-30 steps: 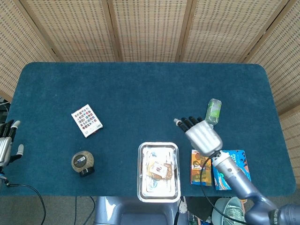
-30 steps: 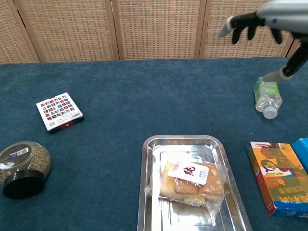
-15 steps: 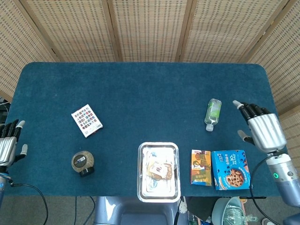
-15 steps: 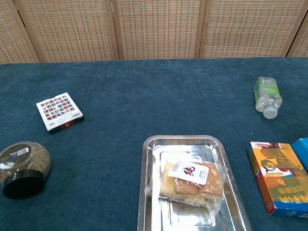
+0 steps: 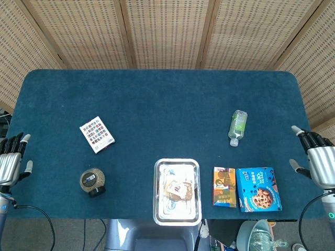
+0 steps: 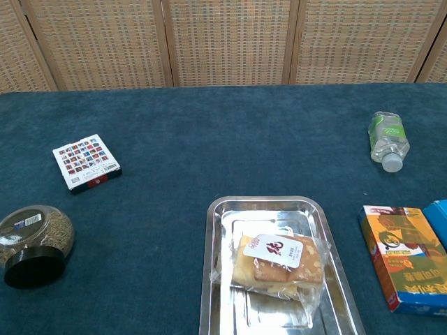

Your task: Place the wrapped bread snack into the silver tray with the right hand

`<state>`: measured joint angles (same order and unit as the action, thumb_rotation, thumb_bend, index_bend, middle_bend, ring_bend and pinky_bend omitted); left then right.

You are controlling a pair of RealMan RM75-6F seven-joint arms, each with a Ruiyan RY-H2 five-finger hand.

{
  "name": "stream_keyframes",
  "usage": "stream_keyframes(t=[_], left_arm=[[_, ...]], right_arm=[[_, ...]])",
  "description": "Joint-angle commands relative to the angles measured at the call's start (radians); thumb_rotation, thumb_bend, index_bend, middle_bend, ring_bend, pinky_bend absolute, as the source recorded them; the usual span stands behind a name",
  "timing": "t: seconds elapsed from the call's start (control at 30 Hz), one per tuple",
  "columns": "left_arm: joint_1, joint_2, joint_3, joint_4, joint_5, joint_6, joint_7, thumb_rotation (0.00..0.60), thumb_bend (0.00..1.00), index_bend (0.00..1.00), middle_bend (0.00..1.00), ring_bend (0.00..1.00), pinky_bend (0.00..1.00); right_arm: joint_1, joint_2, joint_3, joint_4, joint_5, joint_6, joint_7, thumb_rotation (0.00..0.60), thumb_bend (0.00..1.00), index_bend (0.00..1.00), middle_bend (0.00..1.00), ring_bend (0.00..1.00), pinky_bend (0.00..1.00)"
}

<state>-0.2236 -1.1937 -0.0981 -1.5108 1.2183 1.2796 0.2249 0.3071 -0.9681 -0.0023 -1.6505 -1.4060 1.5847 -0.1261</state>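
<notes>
1. Bread snack (image 6: 279, 263) lies inside silver tray (image 6: 216, 279), placement looks done.
2. Right hand (image 5: 318, 161) empty, fingers apart, at desk (image 5: 157, 104) right edge.
3. Left hand (image 5: 10, 162) empty, fingers spread.
4. Snack likely light, soft, crinkly wrapper slippery; hold gently across its sides.

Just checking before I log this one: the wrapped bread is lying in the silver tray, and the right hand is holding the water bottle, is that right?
Not quite. The wrapped bread does lie in the silver tray, but the right hand holds nothing: the head view shows it open at the table's right edge, well clear of the water bottle.
</notes>
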Motion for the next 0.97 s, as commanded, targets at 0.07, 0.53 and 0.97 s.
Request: stream_keyframes(t=[0.07, 0.53, 0.97], left_arm=[[0.001, -0.001, 0.0, -0.002, 0.001, 0.003, 0.003, 0.6, 0.5, 0.0, 0.0, 0.0, 0.0], [0.008, 0.002, -0.002, 0.002, 0.003, 0.017, -0.003, 0.6, 0.5, 0.0, 0.0, 0.0, 0.0], [0.012, 0.009, 0.0, 0.004, 0.019, 0.022, -0.019, 0.6, 0.5, 0.0, 0.0, 0.0, 0.0]], right_arm=[[-0.019, -0.013, 0.014, 0.018, 0.004, 0.002, 0.023, 0.6, 0.22, 0.12, 0.23, 0.26, 0.42], [-0.072, -0.06, 0.044, 0.069, -0.011, 0.035, 0.046, 0.6, 0.22, 0.12, 0.23, 0.25, 0.42], [-0.095, -0.097, 0.078, 0.1, -0.034, 0.035, 0.029, 0.6, 0.22, 0.12, 0.23, 0.25, 0.42]])
